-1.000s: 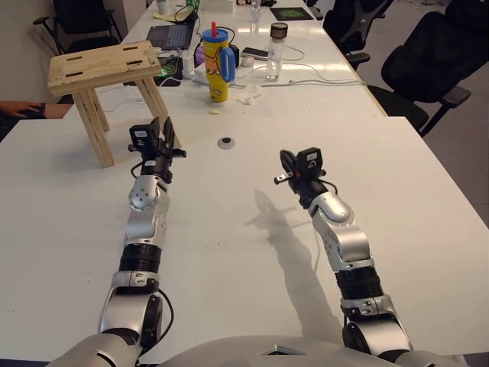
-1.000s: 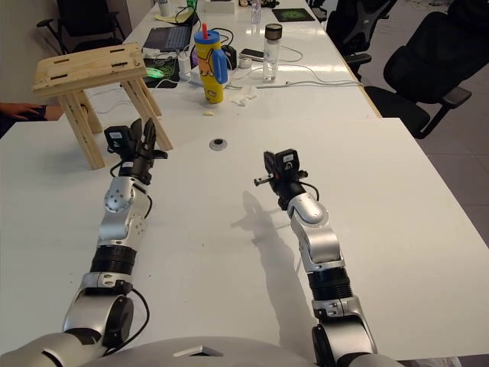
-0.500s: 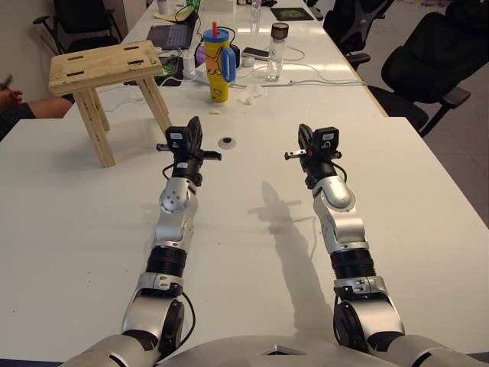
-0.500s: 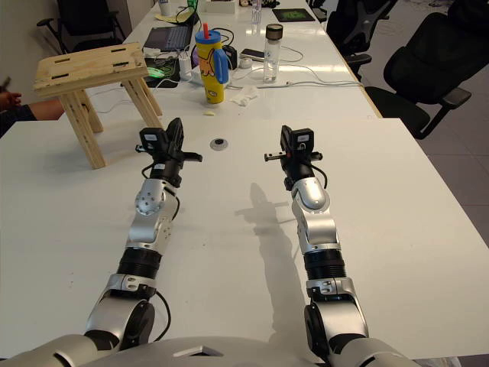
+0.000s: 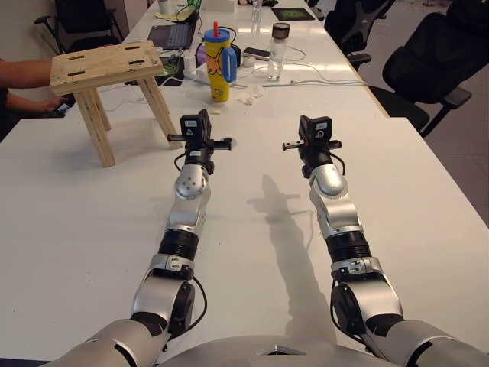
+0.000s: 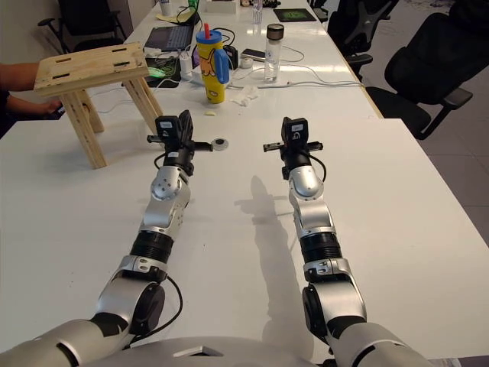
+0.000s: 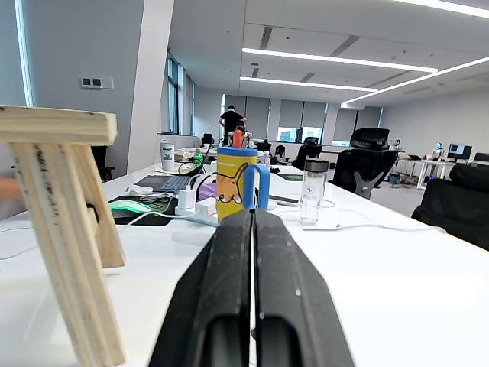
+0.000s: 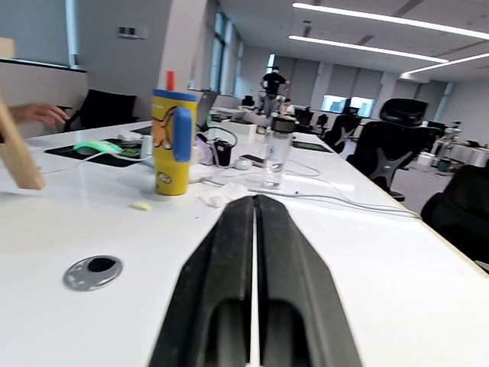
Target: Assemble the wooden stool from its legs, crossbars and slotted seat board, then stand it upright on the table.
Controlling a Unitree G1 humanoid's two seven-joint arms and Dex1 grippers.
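Note:
The wooden stool stands upright on its legs at the far left of the white table, seat board on top. Its pale leg rises close beside my left gripper in the left wrist view. My left gripper hovers over the table to the right of the stool, apart from it, fingers shut with nothing between them. My right gripper is level with it at mid table, also shut and empty. Both point toward the table's far end.
A yellow tumbler with a blue handle, a clear bottle, a laptop and cables crowd the far table. A round cable grommet lies between the grippers. A person's hand is beside the stool's far leg. Office chairs stand right.
My left gripper swung right, away from the stool, and the right gripper moved forward; both now point straight ahead. A person's arm is still at the left edge.

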